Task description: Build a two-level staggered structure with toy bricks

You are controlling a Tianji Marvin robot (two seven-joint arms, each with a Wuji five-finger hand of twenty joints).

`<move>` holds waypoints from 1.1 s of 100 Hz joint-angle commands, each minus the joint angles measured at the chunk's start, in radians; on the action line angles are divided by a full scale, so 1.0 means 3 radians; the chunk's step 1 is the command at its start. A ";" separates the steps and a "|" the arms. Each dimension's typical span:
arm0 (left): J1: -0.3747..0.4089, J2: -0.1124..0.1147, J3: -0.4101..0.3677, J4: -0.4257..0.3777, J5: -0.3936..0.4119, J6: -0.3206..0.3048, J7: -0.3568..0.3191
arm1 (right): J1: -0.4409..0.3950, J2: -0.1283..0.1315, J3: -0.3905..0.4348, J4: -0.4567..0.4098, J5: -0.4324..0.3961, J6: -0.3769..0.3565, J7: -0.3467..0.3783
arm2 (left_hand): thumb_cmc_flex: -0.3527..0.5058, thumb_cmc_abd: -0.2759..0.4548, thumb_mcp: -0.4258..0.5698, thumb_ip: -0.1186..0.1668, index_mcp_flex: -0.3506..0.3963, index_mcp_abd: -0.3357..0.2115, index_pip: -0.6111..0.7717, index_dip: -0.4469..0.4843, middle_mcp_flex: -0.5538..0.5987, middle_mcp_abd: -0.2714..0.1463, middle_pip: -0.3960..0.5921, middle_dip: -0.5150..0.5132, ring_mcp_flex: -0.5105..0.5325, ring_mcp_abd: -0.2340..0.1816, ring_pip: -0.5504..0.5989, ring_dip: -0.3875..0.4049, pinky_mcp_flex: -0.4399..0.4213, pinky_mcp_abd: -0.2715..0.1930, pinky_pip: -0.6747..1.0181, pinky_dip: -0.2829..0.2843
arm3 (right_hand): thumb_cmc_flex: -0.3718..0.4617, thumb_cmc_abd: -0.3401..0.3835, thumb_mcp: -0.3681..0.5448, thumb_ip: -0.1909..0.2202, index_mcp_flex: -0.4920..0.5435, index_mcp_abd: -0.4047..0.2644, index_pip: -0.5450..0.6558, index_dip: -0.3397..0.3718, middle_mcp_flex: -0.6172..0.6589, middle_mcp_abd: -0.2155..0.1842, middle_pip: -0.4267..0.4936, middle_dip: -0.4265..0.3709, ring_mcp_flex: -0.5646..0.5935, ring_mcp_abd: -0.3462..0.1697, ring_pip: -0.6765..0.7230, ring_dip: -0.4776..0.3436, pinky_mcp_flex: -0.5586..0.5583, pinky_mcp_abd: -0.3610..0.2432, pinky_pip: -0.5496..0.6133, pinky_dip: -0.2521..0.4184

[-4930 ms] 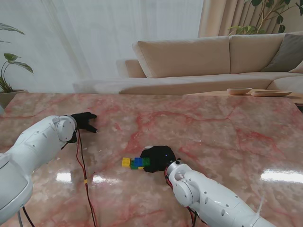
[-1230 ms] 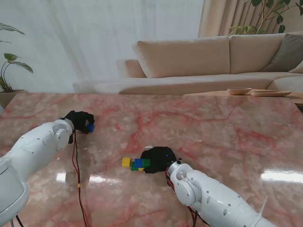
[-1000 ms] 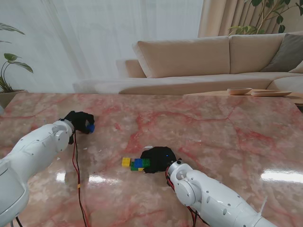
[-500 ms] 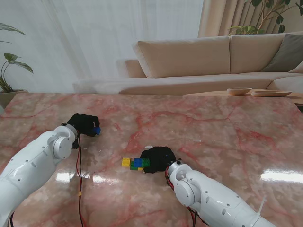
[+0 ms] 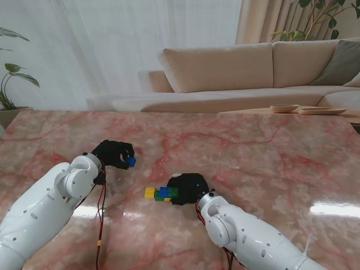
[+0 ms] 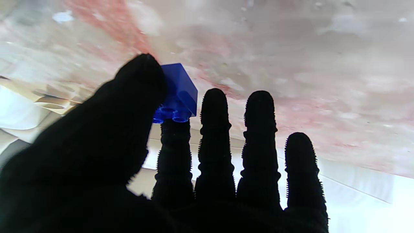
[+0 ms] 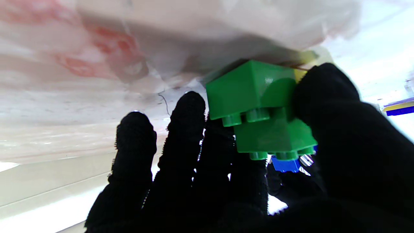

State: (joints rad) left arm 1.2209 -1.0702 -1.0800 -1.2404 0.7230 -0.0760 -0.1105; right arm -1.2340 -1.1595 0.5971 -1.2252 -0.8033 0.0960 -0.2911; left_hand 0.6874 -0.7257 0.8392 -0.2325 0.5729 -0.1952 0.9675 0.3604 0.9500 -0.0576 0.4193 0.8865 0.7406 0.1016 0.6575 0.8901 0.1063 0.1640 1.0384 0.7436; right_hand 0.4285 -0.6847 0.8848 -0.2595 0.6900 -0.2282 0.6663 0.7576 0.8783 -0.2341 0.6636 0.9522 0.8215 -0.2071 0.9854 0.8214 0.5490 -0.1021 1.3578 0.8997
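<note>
A small brick structure of yellow, blue and green bricks sits on the marble table near the middle. My right hand is shut on its right end; in the right wrist view the thumb and fingers pinch two stacked green bricks, with a blue brick behind. My left hand hovers to the left and farther from me, shut on a small blue brick. The left wrist view shows that blue brick pinched between thumb and index finger, studs pointing away from the table.
A red and black cable hangs from my left arm across the table. A beige sofa stands beyond the far table edge, and a plant at the far left.
My left hand closed on the blue brick at the far left, lifted it and carried it rightward toward the structure. My right hand has stayed on the structure.
</note>
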 commanded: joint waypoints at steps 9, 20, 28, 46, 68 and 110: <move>0.0161 0.0015 -0.0045 -0.0240 -0.0017 -0.0013 -0.0098 | -0.0014 -0.0021 -0.0031 0.0096 -0.0008 0.0036 -0.0018 | 0.0025 0.0222 0.0081 0.0030 0.0535 -0.0199 0.0378 0.0217 0.0116 0.0031 0.0124 0.0002 0.0181 0.0058 -0.0051 0.0006 -0.0001 0.0124 0.0096 0.0028 | 0.0168 0.0089 0.0053 -0.0034 0.0008 -0.0136 0.0067 -0.0021 0.0023 -0.0044 -0.0001 -0.0061 0.0035 -0.0123 0.0032 0.0061 0.0009 -0.0033 0.0080 -0.0003; 0.0261 0.0032 -0.0095 -0.0412 -0.0063 -0.0022 -0.0224 | 0.0001 -0.0035 -0.0047 0.0126 -0.0006 0.0036 -0.0064 | 0.0017 0.0236 0.0050 0.0031 0.0561 -0.0184 0.0364 0.0247 0.0129 0.0044 0.0155 -0.0013 0.0206 0.0068 -0.0042 0.0019 0.0008 0.0140 0.0101 0.0040 | 0.0168 0.0092 0.0047 -0.0029 0.0005 -0.0135 0.0059 -0.0014 0.0016 -0.0047 0.0003 -0.0068 0.0030 -0.0125 0.0032 0.0060 0.0007 -0.0039 0.0073 -0.0005; 0.0313 0.0043 -0.0115 -0.0496 -0.0078 -0.0045 -0.0289 | 0.0014 -0.0046 -0.0062 0.0148 -0.0003 0.0031 -0.0095 | 0.0014 0.0242 0.0029 0.0034 0.0577 -0.0184 0.0355 0.0267 0.0138 0.0052 0.0178 -0.0024 0.0226 0.0071 -0.0035 0.0028 0.0036 0.0148 0.0120 0.0057 | 0.0169 0.0092 0.0046 -0.0025 0.0003 -0.0135 0.0054 -0.0010 0.0011 -0.0049 0.0005 -0.0072 0.0025 -0.0126 0.0030 0.0058 0.0007 -0.0040 0.0072 -0.0006; 0.0421 0.0054 -0.0147 -0.0651 -0.0116 -0.0065 -0.0364 | 0.0038 -0.0060 -0.0091 0.0185 -0.0008 0.0003 -0.0149 | -0.0003 0.0251 -0.0010 0.0034 0.0586 -0.0175 0.0336 0.0291 0.0126 0.0063 0.0212 -0.0044 0.0232 0.0075 -0.0033 0.0039 0.0037 0.0148 0.0125 0.0077 | 0.0170 0.0094 0.0049 -0.0017 -0.0006 -0.0132 0.0035 -0.0002 -0.0013 -0.0052 0.0004 -0.0086 0.0009 -0.0127 0.0022 0.0053 -0.0004 -0.0044 0.0059 -0.0009; 0.0482 0.0060 -0.0122 -0.0742 -0.0142 -0.0104 -0.0399 | 0.0055 -0.0069 -0.0113 0.0206 -0.0019 -0.0017 -0.0191 | -0.0014 0.0247 -0.0039 0.0036 0.0597 -0.0165 0.0325 0.0318 0.0115 0.0066 0.0256 -0.0065 0.0241 0.0080 -0.0026 0.0052 0.0039 0.0147 0.0129 0.0099 | 0.0162 0.0100 0.0052 -0.0008 -0.0017 -0.0127 0.0015 0.0008 -0.0031 -0.0051 0.0004 -0.0102 -0.0002 -0.0129 0.0019 0.0049 -0.0011 -0.0048 0.0048 -0.0012; 0.0521 0.0081 -0.0010 -0.0788 -0.0118 -0.0167 -0.0466 | 0.0077 -0.0081 -0.0142 0.0227 -0.0023 -0.0044 -0.0229 | -0.0069 0.0261 -0.0105 0.0047 0.0613 -0.0121 0.0302 0.0362 0.0103 0.0101 0.0365 -0.0110 0.0261 0.0089 0.0005 0.0079 0.0062 0.0147 0.0163 0.0139 | 0.0156 0.0097 0.0059 0.0003 -0.0020 -0.0118 -0.0014 0.0033 -0.0061 -0.0049 0.0008 -0.0131 -0.0022 -0.0130 0.0012 0.0043 -0.0022 -0.0049 0.0033 -0.0011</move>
State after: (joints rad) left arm 1.3673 -1.0462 -1.0921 -1.4744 0.6843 -0.1253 -0.2473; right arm -1.2058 -1.1793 0.5562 -1.1663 -0.8124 0.0829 -0.3724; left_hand 0.6680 -0.7314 0.7778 -0.2325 0.6155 -0.1765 0.9541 0.3915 0.9500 -0.0404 0.4947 0.8619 0.7873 0.1068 0.6572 0.9012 0.1277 0.1837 1.0484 0.7579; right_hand 0.4285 -0.6804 0.8843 -0.2595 0.6890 -0.2279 0.6551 0.7460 0.8657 -0.2333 0.6725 0.9364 0.8215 -0.2071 0.9854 0.8214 0.5490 -0.1021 1.3578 0.8997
